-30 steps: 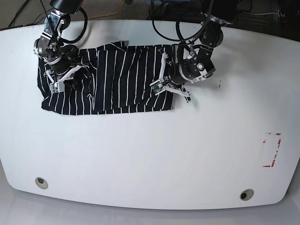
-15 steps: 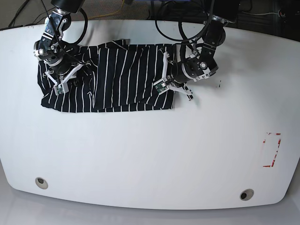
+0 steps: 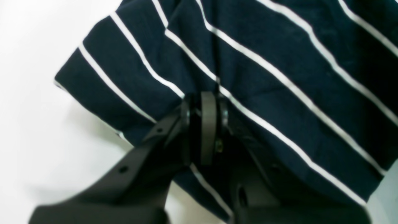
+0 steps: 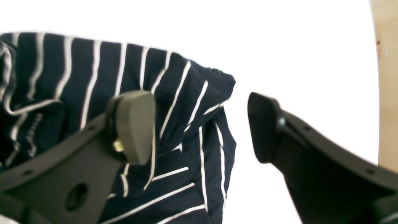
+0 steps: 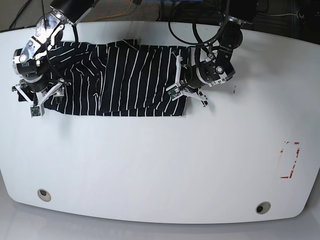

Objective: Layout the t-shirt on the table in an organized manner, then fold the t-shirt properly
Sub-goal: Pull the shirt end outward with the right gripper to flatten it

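One t-shirt (image 5: pixel 125 80) lies lengthwise left-to-right across the table (image 5: pixel 160 165).

Faint white lettering on the t-shirt (image 4: pixel 31 137) is too blurred to read.

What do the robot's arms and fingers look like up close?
Both arms are black with white plastic parts and looping black cables. The left gripper has dark, flat fingers with small round holes in the bars behind. The right gripper has thick, rounded dark fingers.

Parted right hand (image 4: pixel 202 127) over t-shirt (image 4: pixel 174 102)
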Robot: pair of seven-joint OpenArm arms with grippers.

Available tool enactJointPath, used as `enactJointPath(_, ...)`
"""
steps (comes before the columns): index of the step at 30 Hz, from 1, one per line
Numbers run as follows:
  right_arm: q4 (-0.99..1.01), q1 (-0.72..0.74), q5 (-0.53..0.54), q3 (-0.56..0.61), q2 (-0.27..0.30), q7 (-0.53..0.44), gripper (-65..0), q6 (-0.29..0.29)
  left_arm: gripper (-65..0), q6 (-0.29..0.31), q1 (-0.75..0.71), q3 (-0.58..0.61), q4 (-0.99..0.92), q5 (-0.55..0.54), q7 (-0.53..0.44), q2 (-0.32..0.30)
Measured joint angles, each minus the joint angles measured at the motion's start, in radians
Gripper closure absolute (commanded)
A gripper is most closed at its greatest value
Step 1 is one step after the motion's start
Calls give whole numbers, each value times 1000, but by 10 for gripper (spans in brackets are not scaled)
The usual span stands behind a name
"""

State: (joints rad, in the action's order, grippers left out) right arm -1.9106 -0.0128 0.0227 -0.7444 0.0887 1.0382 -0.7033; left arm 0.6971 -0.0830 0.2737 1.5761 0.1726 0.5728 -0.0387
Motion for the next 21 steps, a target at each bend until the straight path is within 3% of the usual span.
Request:
enactJointPath(8,74,98,-26,-154,35,161,-504,6,-31,0,0,-3,0,-8,-2,-8)
enactJointPath(13,175,150,-13,-208,59,210,-504,5,-31,0,0,-3,0,-8,-2,-9)
enactJointPath(16,249,174,17,-229,83,258,-504,6,-31,0,0,-3,1,-10,-3,-13)
enactJointPath(21,377,172,168,-271,140,273,-503,4,-31,0,1,-3,1,-13,-7,-26)
